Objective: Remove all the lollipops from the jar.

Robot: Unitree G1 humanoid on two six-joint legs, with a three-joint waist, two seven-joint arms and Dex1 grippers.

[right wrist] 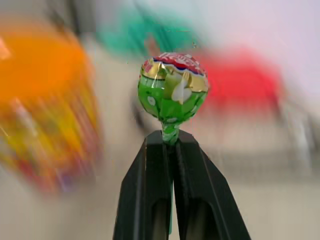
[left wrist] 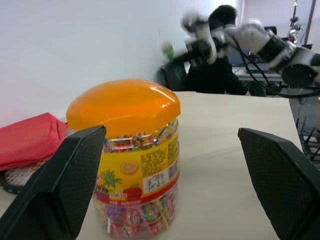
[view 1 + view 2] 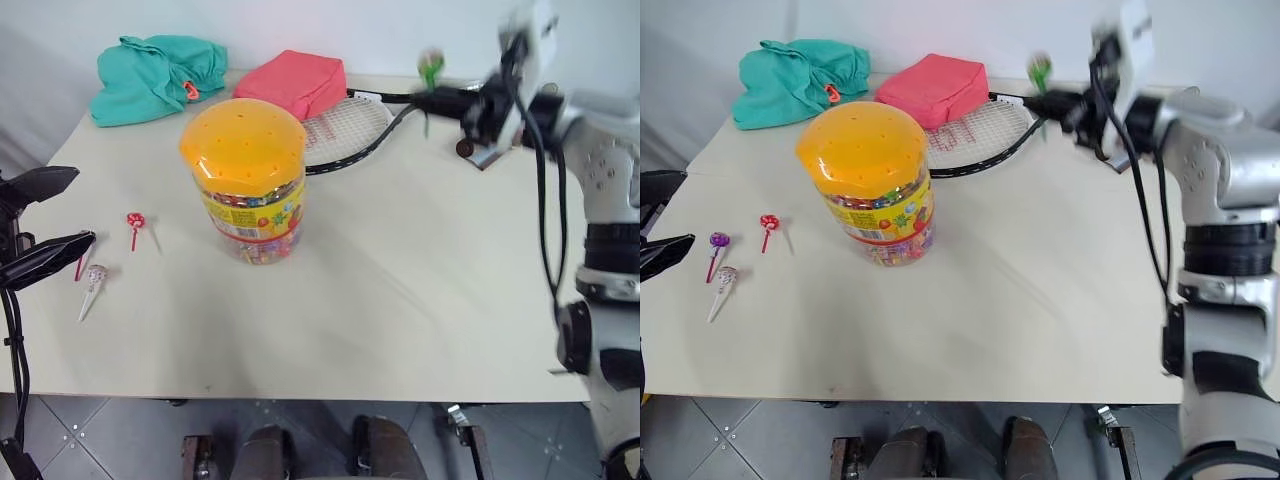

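The right tool (image 1: 170, 145) is clamped on the stick of a green lollipop (image 1: 173, 90), held high over the far right of the tabletop (image 3: 400, 300). The orange-lidded candy jar (image 3: 245, 180) stands mid-table. Red (image 3: 768, 224), purple (image 3: 718, 241) and pink-silver (image 3: 726, 278) lollipops lie to its left, near the left tool (image 2: 170, 190), its fingers spread wide apart.

The jar (image 3: 249, 180) has an orange lid (image 3: 243, 145) dotted with holes, a yellow label and many-coloured candies inside. On the cream surface (image 3: 400, 260) lie red (image 3: 768, 224), purple (image 3: 718, 241) and pink-silver (image 3: 727, 276) lollipops. The black right claw (image 1: 172, 142) pinches a green, gold-banded lollipop (image 1: 173, 92).
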